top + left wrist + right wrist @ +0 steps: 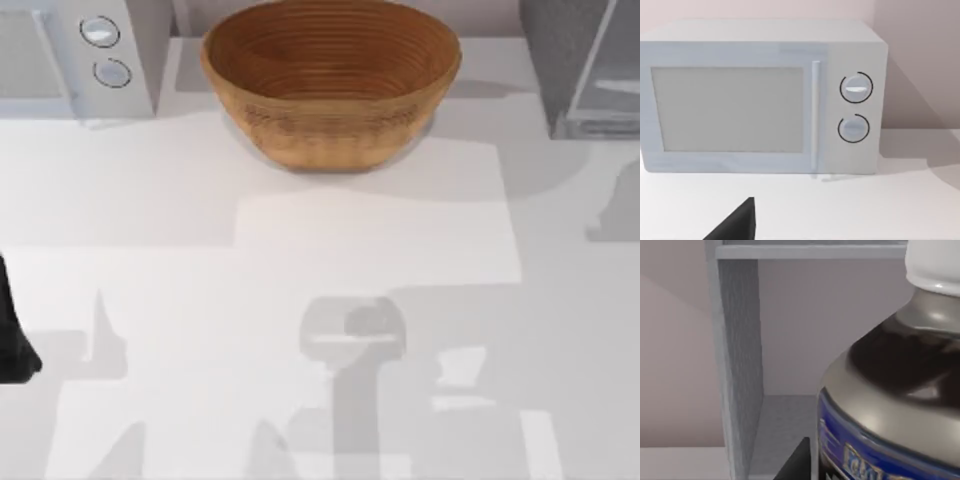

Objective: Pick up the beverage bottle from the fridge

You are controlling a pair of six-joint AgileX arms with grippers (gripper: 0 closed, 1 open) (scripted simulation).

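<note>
Held upright in front of the fridge (737, 355), the beverage bottle (890, 405) looms very close in the right wrist view, its long axis vertical and its cap toward the top of the compartment. A dark sliver of the right arm's fingers (796, 462) shows just beside the bottle's lower body, so the bottle lies between them; whether they are spread wide or narrowed I cannot tell. In the top view the fridge (580, 70) sits at the bench's far right corner, so the right arm is clearly the nearer one. The left arm (12, 335) waits at the bench's left edge, facing the white microwave (760, 97); its fingers' state cannot be told either. The bottle has a white cap, a silvery-grey shoulder with a dark band, and a blue label below. A woven bowl (330, 85) stands at the middle rear.
</note>
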